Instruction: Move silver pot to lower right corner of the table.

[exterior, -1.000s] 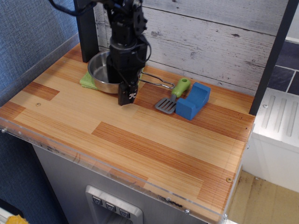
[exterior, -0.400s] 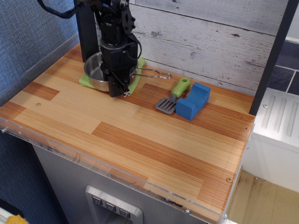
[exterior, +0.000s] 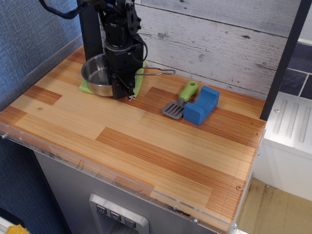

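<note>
The silver pot [exterior: 96, 73] sits on a green cloth [exterior: 138, 82] at the back left of the table [exterior: 161, 151]. Its thin wire handle [exterior: 161, 73] points right along the back wall. My gripper [exterior: 124, 93] hangs straight down over the pot's near right rim, and its black body hides that part of the rim. The fingers [exterior: 128, 95] look closed together on the rim, with their tips close to the table top.
A grey spatula with a green handle [exterior: 181, 99] lies right of the pot, touching a blue block [exterior: 201, 105]. A black post [exterior: 91, 29] stands behind the pot. A clear edge strip [exterior: 117, 180] runs along the table front.
My gripper moved slightly left at the pot's near right rim. The pot slid left on the cloth and its handle swung toward the wall.
</note>
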`<act>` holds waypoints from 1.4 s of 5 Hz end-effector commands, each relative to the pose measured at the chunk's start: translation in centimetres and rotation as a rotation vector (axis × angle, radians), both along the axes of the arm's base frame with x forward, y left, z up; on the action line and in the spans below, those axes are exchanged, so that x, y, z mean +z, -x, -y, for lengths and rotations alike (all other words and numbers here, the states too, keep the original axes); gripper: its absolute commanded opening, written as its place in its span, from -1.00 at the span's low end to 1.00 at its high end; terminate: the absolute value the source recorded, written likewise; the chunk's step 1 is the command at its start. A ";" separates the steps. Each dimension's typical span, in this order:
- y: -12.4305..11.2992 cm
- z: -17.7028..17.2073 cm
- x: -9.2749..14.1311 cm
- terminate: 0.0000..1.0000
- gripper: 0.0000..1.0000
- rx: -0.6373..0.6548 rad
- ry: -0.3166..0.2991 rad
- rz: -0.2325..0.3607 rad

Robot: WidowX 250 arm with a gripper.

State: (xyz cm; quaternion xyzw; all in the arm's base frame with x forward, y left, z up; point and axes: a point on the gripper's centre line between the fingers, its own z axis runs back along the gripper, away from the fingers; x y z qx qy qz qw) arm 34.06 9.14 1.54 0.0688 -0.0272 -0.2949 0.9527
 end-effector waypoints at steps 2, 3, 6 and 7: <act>-0.2 1.5 5.3 -1.00 -1.00 -0.021 0.001 0.104; 0.5 2.8 6.8 -1.00 -1.00 -0.029 0.001 0.136; 7.1 8.7 5.0 -1.00 -1.00 -0.198 0.020 0.110; 8.3 12.5 3.4 -1.00 -1.00 -0.294 0.042 0.087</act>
